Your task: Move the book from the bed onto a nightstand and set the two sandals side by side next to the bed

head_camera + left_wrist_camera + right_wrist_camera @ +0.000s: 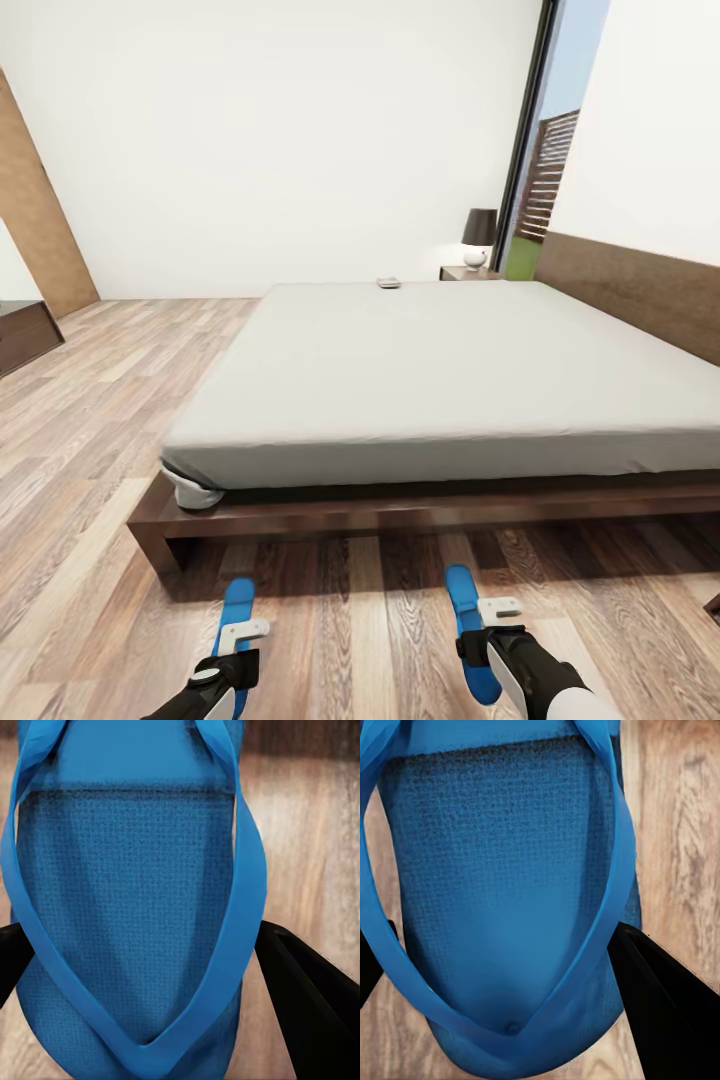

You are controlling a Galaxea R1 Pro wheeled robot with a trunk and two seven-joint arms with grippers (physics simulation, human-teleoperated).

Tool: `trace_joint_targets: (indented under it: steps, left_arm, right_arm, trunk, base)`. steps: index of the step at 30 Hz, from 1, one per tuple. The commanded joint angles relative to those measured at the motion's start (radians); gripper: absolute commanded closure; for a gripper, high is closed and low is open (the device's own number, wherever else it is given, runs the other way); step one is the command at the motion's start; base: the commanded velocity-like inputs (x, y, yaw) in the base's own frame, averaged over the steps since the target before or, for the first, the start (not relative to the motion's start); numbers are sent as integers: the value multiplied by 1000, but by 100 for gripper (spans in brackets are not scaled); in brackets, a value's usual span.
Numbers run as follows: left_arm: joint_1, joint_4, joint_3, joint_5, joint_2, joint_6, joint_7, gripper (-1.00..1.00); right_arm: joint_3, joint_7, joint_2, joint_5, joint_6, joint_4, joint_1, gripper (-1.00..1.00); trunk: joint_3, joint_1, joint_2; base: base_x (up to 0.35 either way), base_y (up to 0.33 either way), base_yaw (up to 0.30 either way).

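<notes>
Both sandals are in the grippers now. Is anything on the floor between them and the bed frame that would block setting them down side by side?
Nothing visible. The left sandal and right sandal hang over bare wood floor, just short of the bed frame, with clear planks between them.

both arms reach forward and low, left claw and right claw each clamped shut.
</notes>
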Motion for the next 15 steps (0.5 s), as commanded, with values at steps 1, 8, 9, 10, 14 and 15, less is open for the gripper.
trace_joint_targets:
  steps: [1, 8, 9, 10, 14, 15]
  left_arm:
    - [0, -3, -8, 6, 1, 5, 7, 100]
    - [0, -2, -9, 6, 1, 5, 7, 100]
    - [0, -2, -9, 6, 1, 5, 7, 100]
    - [0, -2, -9, 6, 1, 5, 7, 100]
    - [0, -4, -10, 6, 1, 5, 7, 100]
    - [0, -5, -11, 6, 1, 4, 7, 100]
  right_arm:
    - [-2, -3, 0, 7, 7, -2, 0, 100]
    - [-1, -3, 1, 7, 7, -1, 0, 100]
    - [-1, -3, 1, 7, 7, -1, 0, 100]
    - [-1, -3, 1, 7, 7, -1, 0, 100]
    - [-1, -4, 2, 7, 7, -1, 0, 100]
    - [-1, -4, 2, 7, 7, -1, 0, 100]
  trunk:
    - [-1, 0, 0]
    - [-1, 0, 0]
    - [-1, 0, 0]
    - [-1, 0, 0]
    - [-1, 0, 0]
    - [-1, 0, 0]
  base:
    - [25, 133, 0]
    - [123, 134, 0]
    - [74, 55, 0]
    - [47, 54, 0]
    - [24, 113, 0]
    - [12, 82, 0]
